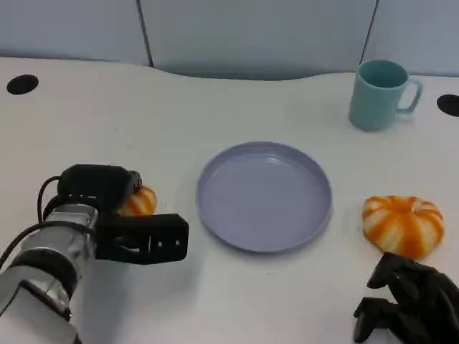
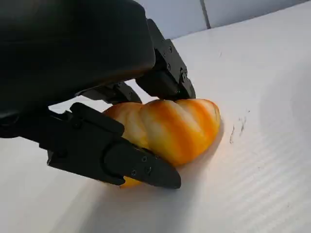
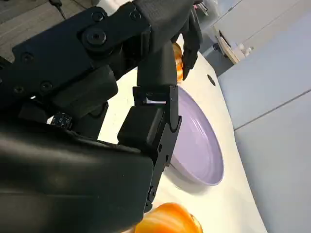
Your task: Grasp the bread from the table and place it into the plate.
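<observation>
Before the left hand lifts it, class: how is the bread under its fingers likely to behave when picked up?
The bread looks puffy and rounded, so it is probably light and may dent under the left hand fingers. Its glossy ridged crust could slip a little. Its rounded shape might rock or roll if nudged sideways.

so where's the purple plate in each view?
Head view: purple plate sits mid-table, between the two breads.
Left wrist view: only a faint curved edge at the far right, too unclear to call.
Right wrist view: plate lies beyond the right robot hand.
Shared landmark: the white table.
</observation>
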Action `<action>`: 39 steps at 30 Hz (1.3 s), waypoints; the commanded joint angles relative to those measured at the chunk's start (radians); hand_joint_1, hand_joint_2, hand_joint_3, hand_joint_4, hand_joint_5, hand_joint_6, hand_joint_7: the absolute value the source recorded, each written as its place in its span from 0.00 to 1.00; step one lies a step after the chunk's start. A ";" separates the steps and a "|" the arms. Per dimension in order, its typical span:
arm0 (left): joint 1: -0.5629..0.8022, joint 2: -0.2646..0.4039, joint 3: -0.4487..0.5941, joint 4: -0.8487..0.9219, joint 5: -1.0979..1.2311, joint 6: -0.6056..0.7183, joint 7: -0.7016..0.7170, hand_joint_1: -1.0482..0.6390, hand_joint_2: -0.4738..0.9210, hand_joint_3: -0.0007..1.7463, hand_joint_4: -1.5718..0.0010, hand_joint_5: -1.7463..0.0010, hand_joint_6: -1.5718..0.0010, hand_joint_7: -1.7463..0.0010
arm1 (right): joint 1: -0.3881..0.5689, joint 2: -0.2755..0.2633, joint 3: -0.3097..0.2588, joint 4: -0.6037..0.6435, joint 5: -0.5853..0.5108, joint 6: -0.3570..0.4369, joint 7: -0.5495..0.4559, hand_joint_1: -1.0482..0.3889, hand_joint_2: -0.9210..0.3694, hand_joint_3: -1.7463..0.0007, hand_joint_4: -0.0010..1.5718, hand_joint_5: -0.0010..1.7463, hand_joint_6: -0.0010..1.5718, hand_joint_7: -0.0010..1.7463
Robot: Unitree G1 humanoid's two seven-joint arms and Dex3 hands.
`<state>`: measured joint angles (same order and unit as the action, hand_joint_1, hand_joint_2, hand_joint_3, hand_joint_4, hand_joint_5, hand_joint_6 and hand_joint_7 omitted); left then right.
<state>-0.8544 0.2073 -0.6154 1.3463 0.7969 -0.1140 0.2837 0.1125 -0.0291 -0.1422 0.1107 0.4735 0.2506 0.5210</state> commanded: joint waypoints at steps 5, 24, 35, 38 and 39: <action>0.079 0.001 0.021 0.018 -0.034 -0.044 0.077 0.44 1.00 0.19 0.60 0.06 0.58 0.33 | 0.005 -0.008 -0.007 -0.012 0.003 -0.002 -0.013 0.12 0.14 1.00 0.89 0.52 0.76 0.52; 0.059 0.029 0.128 -0.024 -0.114 -0.258 0.292 0.53 0.82 0.47 0.45 0.00 0.57 0.00 | -0.035 0.007 0.012 0.037 -0.016 -0.022 -0.014 0.12 0.13 1.00 0.89 0.50 0.77 0.50; 0.001 0.072 0.105 -0.056 -0.077 -0.345 0.361 0.54 0.77 0.44 0.48 0.00 0.60 0.00 | -0.059 0.021 0.025 0.076 -0.027 -0.048 -0.011 0.12 0.13 1.00 0.89 0.50 0.77 0.50; -0.018 0.070 0.104 -0.063 -0.066 -0.364 0.388 0.55 0.77 0.43 0.45 0.00 0.58 0.00 | -0.062 0.021 0.024 0.083 -0.028 -0.051 -0.008 0.12 0.13 1.00 0.90 0.49 0.77 0.49; -0.019 0.070 0.103 -0.062 -0.064 -0.366 0.390 0.55 0.77 0.43 0.45 0.00 0.58 0.00 | -0.063 0.021 0.024 0.084 -0.027 -0.052 -0.007 0.12 0.13 1.00 0.90 0.49 0.77 0.49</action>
<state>-0.8470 0.2624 -0.5066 1.2952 0.7242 -0.4644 0.6420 0.0549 -0.0019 -0.1114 0.1840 0.4455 0.2126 0.5120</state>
